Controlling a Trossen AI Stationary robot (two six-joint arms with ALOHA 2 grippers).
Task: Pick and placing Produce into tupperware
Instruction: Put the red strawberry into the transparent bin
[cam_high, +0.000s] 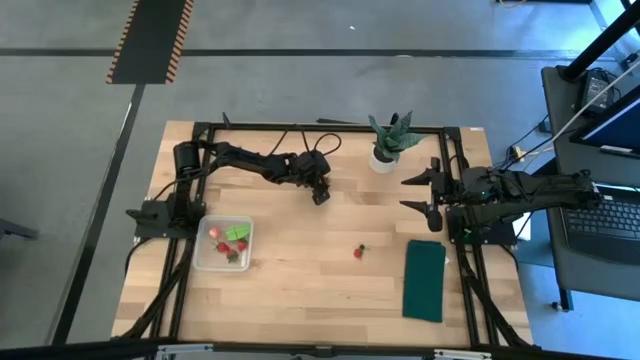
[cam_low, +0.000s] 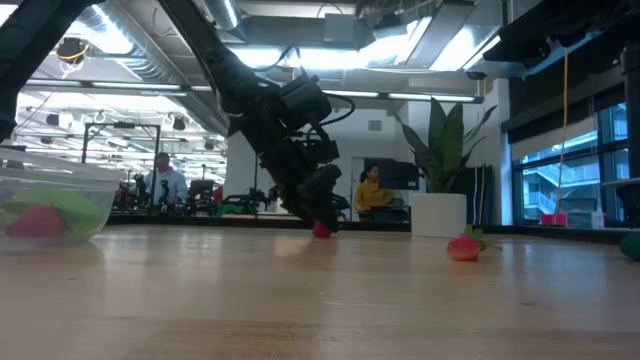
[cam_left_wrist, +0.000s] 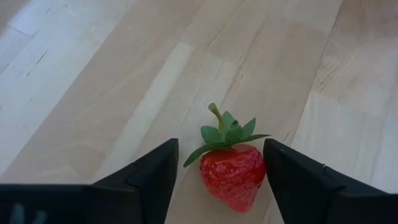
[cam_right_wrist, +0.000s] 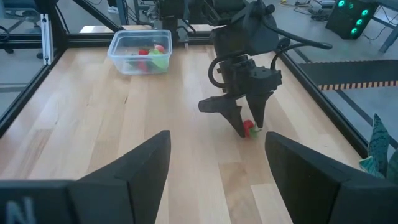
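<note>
left claw (cam_left_wrist: 217, 180) open, straddling strawberry (cam_left_wrist: 233, 174)

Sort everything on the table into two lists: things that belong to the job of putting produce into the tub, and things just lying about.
Belongs to the job:
- tub, some produce already inside
- strawberry between the left gripper's open fingers
- loose strawberry mid-table

Just lying about:
- potted plant
- green cloth
- right gripper, waiting open beside the plant

The potted plant (cam_right_wrist: 380, 144) is cut off at the edge.
</note>
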